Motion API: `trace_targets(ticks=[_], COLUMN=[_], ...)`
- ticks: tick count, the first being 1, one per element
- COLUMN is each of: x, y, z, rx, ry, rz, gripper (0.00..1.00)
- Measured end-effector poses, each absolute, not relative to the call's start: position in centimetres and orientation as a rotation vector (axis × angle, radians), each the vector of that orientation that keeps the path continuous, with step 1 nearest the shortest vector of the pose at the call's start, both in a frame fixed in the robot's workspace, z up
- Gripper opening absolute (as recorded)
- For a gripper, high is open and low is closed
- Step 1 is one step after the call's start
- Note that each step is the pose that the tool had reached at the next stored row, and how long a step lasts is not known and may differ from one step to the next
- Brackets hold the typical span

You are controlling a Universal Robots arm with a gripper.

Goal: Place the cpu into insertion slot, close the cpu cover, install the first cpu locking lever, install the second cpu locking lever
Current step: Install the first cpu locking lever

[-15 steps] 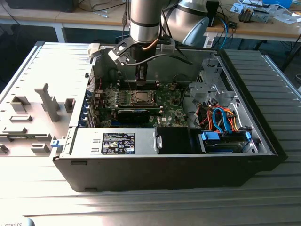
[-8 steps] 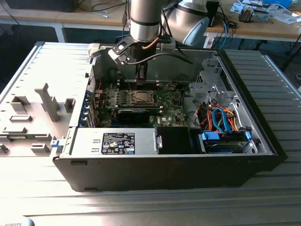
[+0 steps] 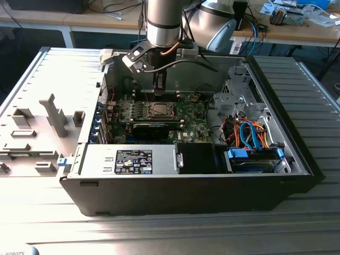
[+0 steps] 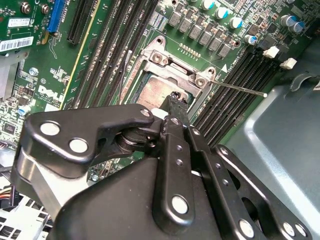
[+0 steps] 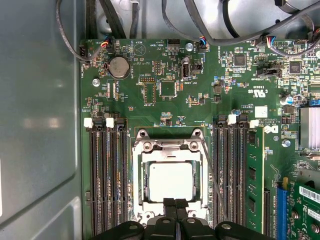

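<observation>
The cpu (image 5: 171, 181) lies flat in the insertion slot, its silver top showing through the window of the cpu cover (image 5: 170, 148); the slot's contact field is hidden under it. The cover lies down over the chip. One thin locking lever (image 5: 210, 170) runs beside the socket and sticks out slantwise over the memory slots, seen as a bare rod (image 4: 240, 89) in the second wrist view. My gripper (image 5: 176, 202) hovers at the socket's edge with its fingers pressed together and nothing between them. In the exterior view it (image 3: 159, 86) hangs just above the socket (image 3: 159, 110).
Long black memory slots (image 5: 107, 175) flank the socket, one (image 5: 252, 175) holding a green module. A dark card (image 3: 151, 129) lies in front of the socket. Cables (image 3: 249, 133) and a drive bay fill the case's right side. The case wall (image 5: 40, 125) stands close by.
</observation>
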State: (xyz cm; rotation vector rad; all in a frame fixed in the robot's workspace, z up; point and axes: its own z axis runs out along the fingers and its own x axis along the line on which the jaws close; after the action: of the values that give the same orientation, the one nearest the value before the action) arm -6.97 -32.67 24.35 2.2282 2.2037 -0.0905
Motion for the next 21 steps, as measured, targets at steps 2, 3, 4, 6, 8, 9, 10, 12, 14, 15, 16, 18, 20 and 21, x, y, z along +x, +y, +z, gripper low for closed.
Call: trace_targets(ticks=[2, 3, 4, 6, 8, 9, 10, 12, 14, 15, 16, 18, 20, 21], x=[-6.97, -6.97, -6.97, -6.97, -6.97, -6.97, -6.97, -6.97, -6.97, -6.97, -6.97, -6.97, -6.97, -6.97], y=[-32.67, -32.67, -32.67, -32.67, -32.67, -32.67, -32.67, -32.67, -32.67, -32.67, -32.67, -32.67, -32.67, -32.67], z=[24.35, 24.35, 24.35, 24.35, 24.36, 24.36, 24.36, 24.36, 24.36, 24.36, 24.36, 24.35, 24.35, 24.35], rx=[2.228, 2.226, 2.224, 2.219, 2.210, 2.205, 2.199, 2.172, 2.158, 2.147, 2.137, 2.116, 2.104, 2.099], ry=[2.204, 2.206, 2.208, 2.213, 2.222, 2.226, 2.232, 2.257, 2.270, 2.280, 2.289, 2.308, 2.318, 2.322], rz=[-0.090, -0.090, -0.090, -0.090, -0.091, -0.090, -0.090, -0.090, -0.090, -0.090, -0.090, -0.090, -0.090, -0.090], gripper=[0.11, 0.11, 0.11, 0.11, 0.11, 0.11, 0.11, 0.11, 0.11, 0.11, 0.11, 0.11, 0.11, 0.11])
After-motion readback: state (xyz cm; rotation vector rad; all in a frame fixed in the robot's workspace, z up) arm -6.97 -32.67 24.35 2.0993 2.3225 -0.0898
